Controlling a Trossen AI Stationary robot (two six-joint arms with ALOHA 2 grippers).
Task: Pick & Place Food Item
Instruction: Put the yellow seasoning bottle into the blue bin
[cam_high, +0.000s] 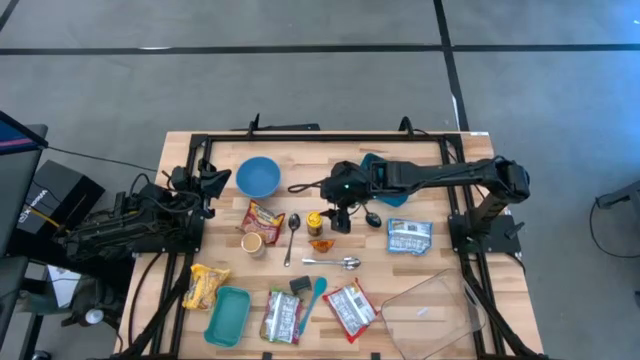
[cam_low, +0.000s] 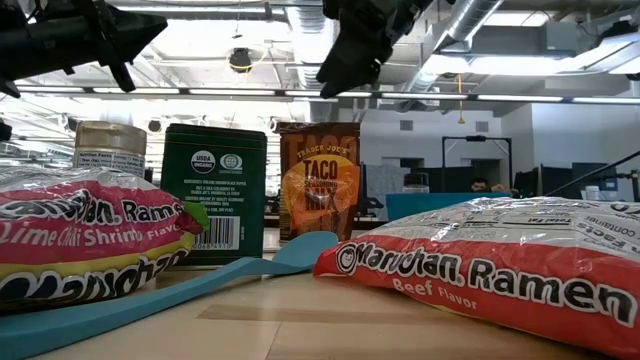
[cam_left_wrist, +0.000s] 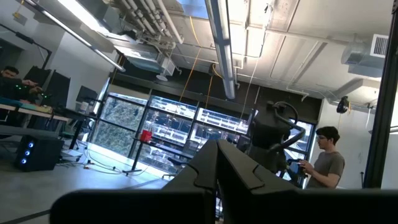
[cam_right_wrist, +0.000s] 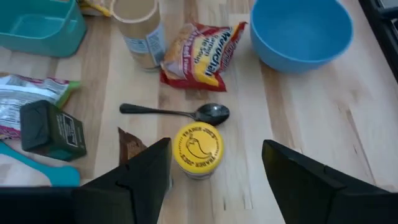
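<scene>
My right gripper hangs open above the middle of the table, touching nothing. Below it, between its two fingers in the right wrist view, a small jar with a yellow lid stands upright on the wood. A dark spoon lies just beyond the jar. A red ramen pack lies flat beyond the spoon. In the high view the right gripper is right beside the yellow-lidded jar. My left gripper is shut at the table's left edge, pointing up into the room, and holds nothing.
A blue bowl stands at the far left. Nearer lie a tan jar, an orange taco packet, a silver spoon, a blue-white packet, two ramen packs, a teal tub and a clear container.
</scene>
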